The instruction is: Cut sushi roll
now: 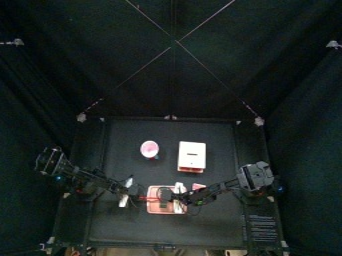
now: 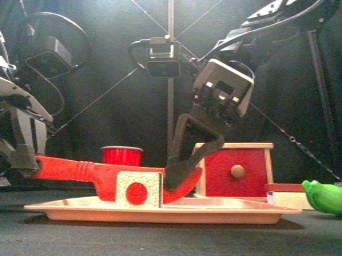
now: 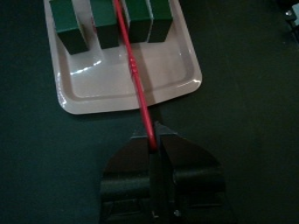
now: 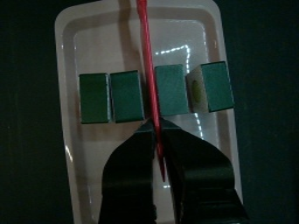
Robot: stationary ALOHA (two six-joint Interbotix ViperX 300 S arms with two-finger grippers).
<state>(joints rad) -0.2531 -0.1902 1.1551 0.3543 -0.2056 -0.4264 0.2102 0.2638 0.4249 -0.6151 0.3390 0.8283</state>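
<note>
Slicing through the sushi roll (image 4: 156, 94) on the pink tray (image 4: 82, 175), the red knife (image 3: 132, 66) sits between pieces; left gripper (image 3: 156, 157) clamps its handle, right gripper (image 4: 163, 144) pinches the blade, steadying it.

Top view: tray (image 1: 162, 205) and sushi pieces too small to count. Front view: green object (image 2: 322, 195) cut by picture edge, kind unclear; wooden box (image 2: 241, 170) partly hidden behind right hand (image 2: 187, 168). Left wrist view: sushi pieces (image 3: 79, 28) cut by picture edge; red knife (image 3: 138, 74) tip out of view.
</note>
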